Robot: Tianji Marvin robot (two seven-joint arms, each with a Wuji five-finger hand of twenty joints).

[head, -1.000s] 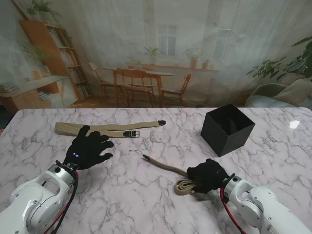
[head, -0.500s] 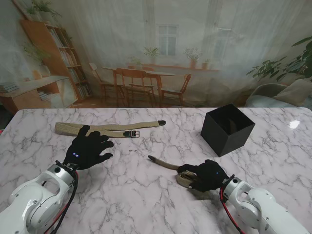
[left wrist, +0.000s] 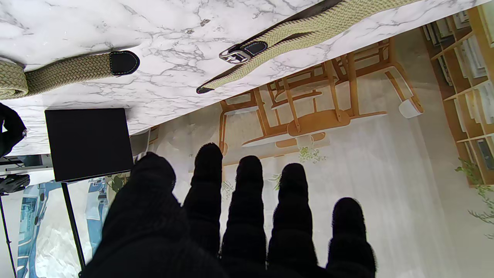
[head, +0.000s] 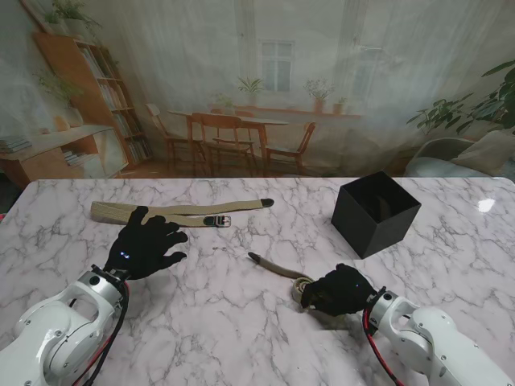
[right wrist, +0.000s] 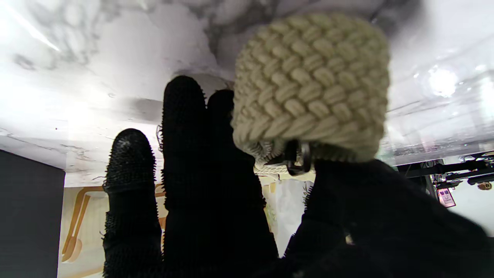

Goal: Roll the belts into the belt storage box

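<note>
A khaki woven belt (head: 278, 268) lies on the marble table near my right hand (head: 338, 289), its black-tipped end stretched toward the left. My right hand is shut on the rolled part of this belt (right wrist: 308, 85), and the buckle shows under the roll in the right wrist view. A second khaki belt (head: 173, 213) lies flat at the far left, buckle toward the middle, also seen in the left wrist view (left wrist: 293, 33). My left hand (head: 146, 244) hovers open just nearer to me than that belt. The black storage box (head: 375, 211) stands open at the far right.
The marble table (head: 241, 322) reaches to a far edge backed by a printed room backdrop. The box (left wrist: 88, 143) also shows in the left wrist view. The rolled belt's loose tail (left wrist: 73, 69) crosses the table's middle.
My right hand has rolled more of the belt up: the loose tail has shortened and its tip has slid rightward toward the hand. The left hand and the far belt have not moved.
</note>
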